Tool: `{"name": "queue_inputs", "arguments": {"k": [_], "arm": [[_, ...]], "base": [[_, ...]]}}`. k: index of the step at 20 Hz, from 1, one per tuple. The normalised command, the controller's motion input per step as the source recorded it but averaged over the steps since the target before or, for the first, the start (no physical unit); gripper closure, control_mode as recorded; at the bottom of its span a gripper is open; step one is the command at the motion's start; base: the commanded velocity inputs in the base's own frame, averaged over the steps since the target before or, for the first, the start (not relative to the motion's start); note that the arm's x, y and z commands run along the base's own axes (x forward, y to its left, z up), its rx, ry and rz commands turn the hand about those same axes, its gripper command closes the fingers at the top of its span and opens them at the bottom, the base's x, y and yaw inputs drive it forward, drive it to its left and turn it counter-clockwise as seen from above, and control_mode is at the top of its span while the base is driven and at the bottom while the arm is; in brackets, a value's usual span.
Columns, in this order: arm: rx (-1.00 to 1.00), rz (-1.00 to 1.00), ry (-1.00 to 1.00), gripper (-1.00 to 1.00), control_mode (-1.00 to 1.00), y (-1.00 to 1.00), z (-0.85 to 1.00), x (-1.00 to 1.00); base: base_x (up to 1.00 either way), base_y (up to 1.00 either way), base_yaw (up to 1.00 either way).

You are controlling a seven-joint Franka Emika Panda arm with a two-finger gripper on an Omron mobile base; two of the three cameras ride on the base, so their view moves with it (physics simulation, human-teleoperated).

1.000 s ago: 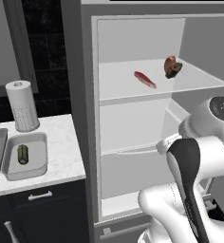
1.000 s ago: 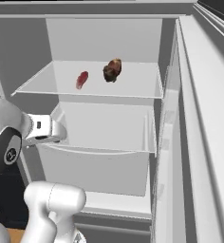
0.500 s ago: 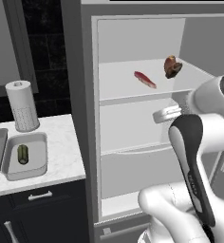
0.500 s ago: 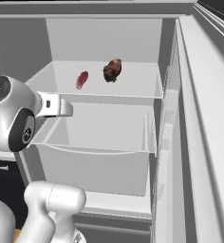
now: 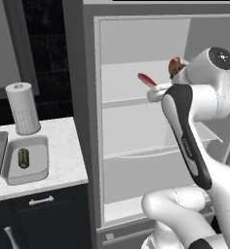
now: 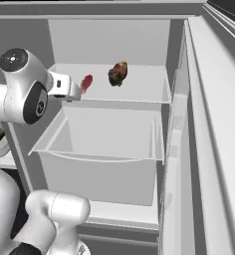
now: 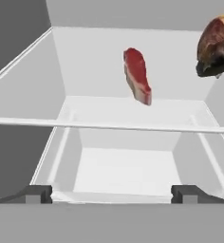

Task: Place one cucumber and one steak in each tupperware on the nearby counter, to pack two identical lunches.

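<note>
Now my end effector (image 7: 112, 193) is wide apart and empty; the red steak (image 7: 137, 76) sits at 12 o'clock, perhaps leaning, so I should approach level above the shelf (image 7: 109, 125).

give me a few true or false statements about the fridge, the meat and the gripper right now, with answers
1. The flat red steak slab lies on the upper pale grey fridge shelf. True.
2. The gripper is shut on the red slab. False: its jaws stand open and empty, short of the shelf.
3. The lumpy brown-red steak chunk sits on the same shelf as the slab. True.
4. The shallow light-grey tupperware tray on the white marbled counter holds a piece of meat. False: it holds a dark green cucumber.
5. The white paper towel roll stands inside the fridge. False: it stands on the counter behind the tray.
</note>
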Motion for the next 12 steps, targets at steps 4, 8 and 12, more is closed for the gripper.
{"name": "queue_inputs", "arguments": {"k": [4, 8, 12], "arm": [[0.03, 0.0, 0.0, -1.0, -1.0, -0.14, 0.01, 0.78], [0.0, 0.0, 0.01, -1.0, -1.0, -0.2, 0.0, 0.86], [0.0, 0.0, 0.01, -1.0, -1.0, -0.04, -0.06, 0.81]], "base": [[0.0, 0.0, 0.0], [0.0, 0.0, 0.0], [0.0, 0.0, 0.0]]}}
